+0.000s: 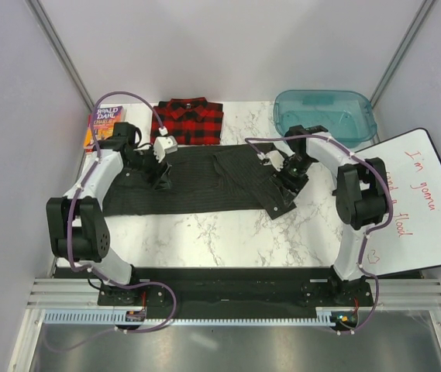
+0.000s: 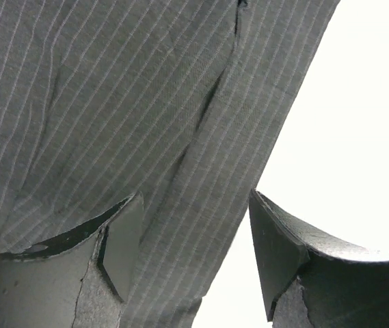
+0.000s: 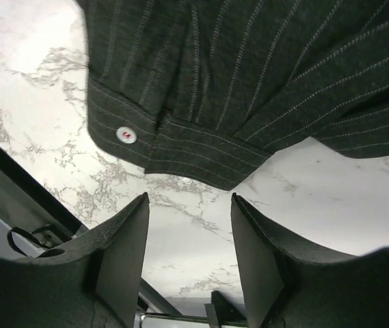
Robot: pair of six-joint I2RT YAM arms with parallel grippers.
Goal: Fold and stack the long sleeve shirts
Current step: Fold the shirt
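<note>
The left hand hangs open and empty over the left part of the charcoal pinstripe shirt. The shirt lies as a long, part-folded band on the surface, and the red plaid shirt sits folded just beyond that hand. The right hand is open too, with the buttoned cuff just ahead of its fingertips; by my reading, further folds and the stacking remain.

Left gripper above the charcoal pinstriped shirt
The jaws are held apart and nothing is clamped between them. The fabric is creased by one diagonal fold, and its edge is seen against a bright white surface.
</note>
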